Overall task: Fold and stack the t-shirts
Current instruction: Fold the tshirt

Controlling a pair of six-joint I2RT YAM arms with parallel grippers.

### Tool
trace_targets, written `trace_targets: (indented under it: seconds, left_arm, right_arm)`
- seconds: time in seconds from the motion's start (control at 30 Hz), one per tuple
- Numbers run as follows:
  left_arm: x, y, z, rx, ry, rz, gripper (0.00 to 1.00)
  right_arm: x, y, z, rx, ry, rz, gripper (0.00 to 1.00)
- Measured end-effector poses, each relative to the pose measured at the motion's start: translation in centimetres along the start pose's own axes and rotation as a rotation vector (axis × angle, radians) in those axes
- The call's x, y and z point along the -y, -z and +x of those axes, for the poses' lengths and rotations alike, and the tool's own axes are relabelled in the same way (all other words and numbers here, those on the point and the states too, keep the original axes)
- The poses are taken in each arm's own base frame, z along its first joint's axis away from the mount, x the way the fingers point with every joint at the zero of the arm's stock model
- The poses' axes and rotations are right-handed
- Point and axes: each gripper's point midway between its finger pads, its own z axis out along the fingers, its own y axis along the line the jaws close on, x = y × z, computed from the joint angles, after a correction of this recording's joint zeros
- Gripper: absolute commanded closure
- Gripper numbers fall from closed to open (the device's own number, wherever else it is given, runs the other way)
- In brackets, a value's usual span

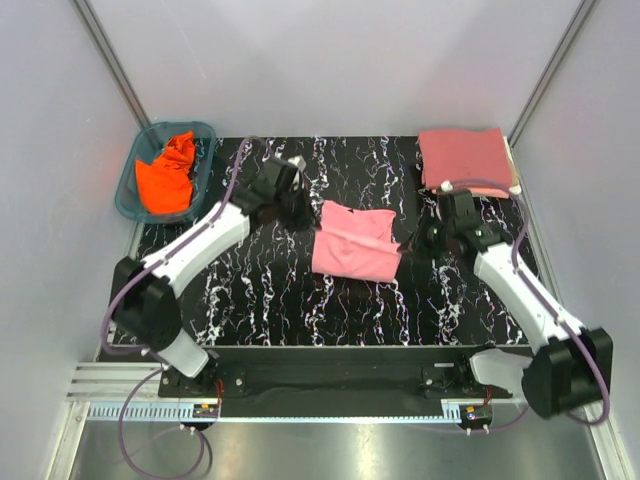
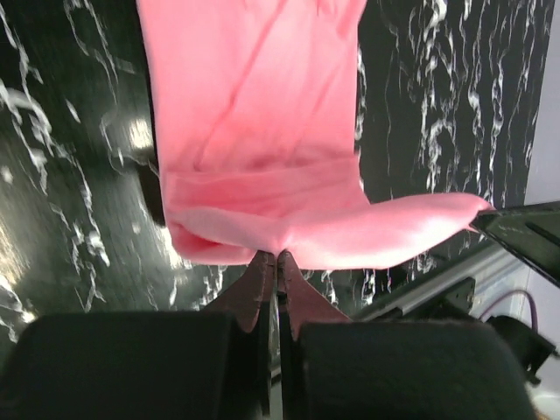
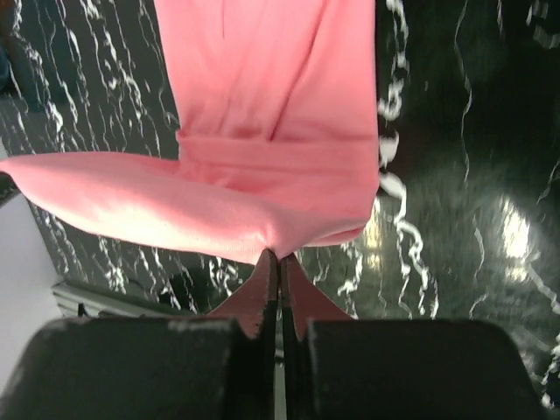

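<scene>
The light pink t-shirt (image 1: 352,240) hangs partly folded over the middle of the black marbled table. My left gripper (image 1: 300,212) is shut on its left edge; the left wrist view shows the cloth (image 2: 262,149) pinched at the fingertips (image 2: 278,255). My right gripper (image 1: 412,240) is shut on its right edge; the right wrist view shows the cloth (image 3: 271,131) pinched at the fingertips (image 3: 280,255). The rose-red t-shirt (image 1: 464,158) lies folded at the far right, on a cream one whose edge (image 1: 516,188) shows. The orange t-shirt (image 1: 170,175) lies crumpled in the basket.
A teal plastic basket (image 1: 205,135) stands at the far left corner off the table. Grey walls close in left, right and back. The metal rail (image 1: 300,410) runs along the near edge.
</scene>
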Motion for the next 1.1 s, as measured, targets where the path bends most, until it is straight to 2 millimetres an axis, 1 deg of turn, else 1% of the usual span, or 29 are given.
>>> trace_targets:
  seconds: [0.17, 0.23, 0.3, 0.43, 0.47, 0.5, 0.53, 0.6, 0.63, 0.67, 0.73, 0.77, 0.8, 0.83, 0.9, 0.97, 1.03, 1.07, 1.1]
  left_arm:
    - [0.0, -2.3, -5.3, 0.032, -0.004, 0.0, 1.0]
    - [-0.2, -3.2, -7.3, 0.046, -0.009, -0.001, 1.0]
    - [-0.3, -4.3, -9.2, 0.057, -0.016, 0.001, 1.0]
    - [-0.6, -7.4, -12.9, 0.077, -0.028, 0.03, 1.0]
    - [-0.7, -8.3, -13.7, 0.08, -0.031, 0.037, 0.98]
    - [-0.8, -9.3, -14.5, 0.086, -0.034, 0.045, 0.94]
    - [-1.1, -10.5, -15.1, 0.088, -0.036, 0.05, 0.84]
    - [-1.8, -12.4, -15.8, 0.085, -0.034, 0.055, 0.89]
    - [-2.3, -13.5, -16.0, 0.08, -0.03, 0.054, 0.88]
    - [-2.8, -14.5, -16.1, 0.074, -0.026, 0.051, 0.8]
    - [-4.0, -16.2, -16.3, 0.066, -0.026, 0.042, 0.66]
    - [-4.7, -17.1, -16.1, 0.055, -0.022, 0.039, 0.57]
    - [-5.3, -17.7, -16.0, 0.046, -0.02, 0.037, 0.57]
    - [-5.7, -18.0, -15.9, 0.04, -0.013, 0.037, 0.57]
    - [-7.0, -18.1, -15.9, 0.029, 0.0, 0.026, 0.56]
    - [-7.9, -17.6, -16.5, 0.045, -0.001, 0.024, 0.59]
    - [-8.6, -16.8, -16.3, 0.042, 0.003, 0.023, 0.65]
    - [-9.0, -16.2, -16.0, 0.038, 0.008, 0.023, 0.67]
    - [-9.1, -15.8, -15.7, 0.036, 0.009, 0.029, 0.67]
  right_arm:
    - [-1.5, -1.8, -4.7, 0.027, 0.048, 0.016, 1.0]
    - [-1.9, -2.9, -6.8, 0.032, 0.06, 0.019, 1.0]
    - [-1.9, -4.3, -8.7, 0.036, 0.065, 0.029, 0.99]
    - [-1.2, -7.4, -11.3, 0.02, 0.071, 0.057, 0.97]
    - [-1.0, -8.3, -11.9, 0.015, 0.07, 0.064, 0.97]
    - [-0.7, -9.3, -12.5, 0.01, 0.07, 0.07, 0.94]
    - [-0.4, -10.3, -12.8, 0.001, 0.067, 0.077, 0.91]
    - [0.4, -12.1, -13.5, -0.017, 0.06, 0.094, 0.8]
    - [0.8, -12.9, -13.8, -0.022, 0.057, 0.101, 0.8]
    - [1.3, -13.9, -14.0, -0.034, 0.053, 0.112, 0.8]
    - [2.5, -15.8, -14.6, -0.047, 0.039, 0.129, 0.71]
    - [3.1, -16.4, -14.8, -0.052, 0.029, 0.138, 0.66]
    - [3.7, -16.9, -14.9, -0.059, 0.017, 0.147, 0.65]
    - [4.4, -17.1, -14.9, -0.063, 0.01, 0.156, 0.63]
    - [4.9, -17.0, -15.0, -0.068, -0.001, 0.165, 0.6]
    - [4.9, -16.5, -15.5, -0.056, -0.003, 0.154, 0.59]
    - [4.3, -15.8, -15.7, -0.05, 0.0, 0.133, 0.62]
    - [3.9, -15.5, -15.7, -0.047, 0.003, 0.12, 0.68]
    - [3.4, -15.1, -15.6, -0.047, 0.006, 0.102, 0.7]
